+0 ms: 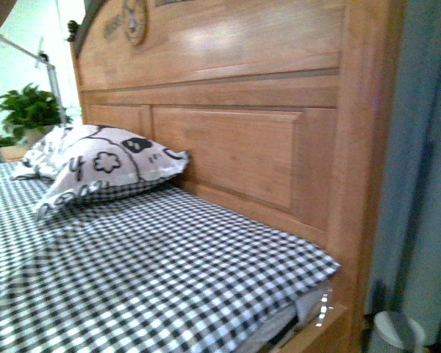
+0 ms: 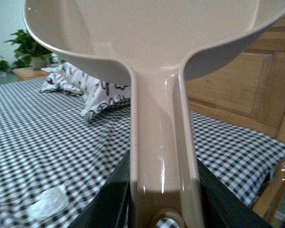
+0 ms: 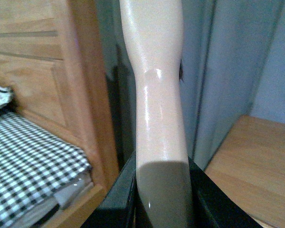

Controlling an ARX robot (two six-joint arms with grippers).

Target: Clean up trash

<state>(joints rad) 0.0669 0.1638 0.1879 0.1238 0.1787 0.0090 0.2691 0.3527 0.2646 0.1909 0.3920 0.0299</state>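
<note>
In the left wrist view my left gripper (image 2: 164,209) is shut on the handle of the pale pink-beige dustpan (image 2: 156,42), whose pan fills the upper part of that view. The trash (image 2: 48,203), a small crumpled white wad, lies on the checked bedsheet (image 2: 47,137) below and to one side of the dustpan. In the right wrist view my right gripper (image 3: 162,204) is shut on the cream brush handle (image 3: 156,95), held off the bed's side beside the headboard post. The brush head is out of view. Neither gripper shows in the front view.
A black-and-white patterned pillow (image 1: 95,165) rests against the wooden headboard (image 1: 235,110). The bed's side edge (image 1: 309,323) drops off at the right. Grey curtains (image 1: 419,169) hang beyond, a wooden surface (image 3: 256,166) stands beside the bed, and potted plants (image 1: 29,110) stand behind the pillow.
</note>
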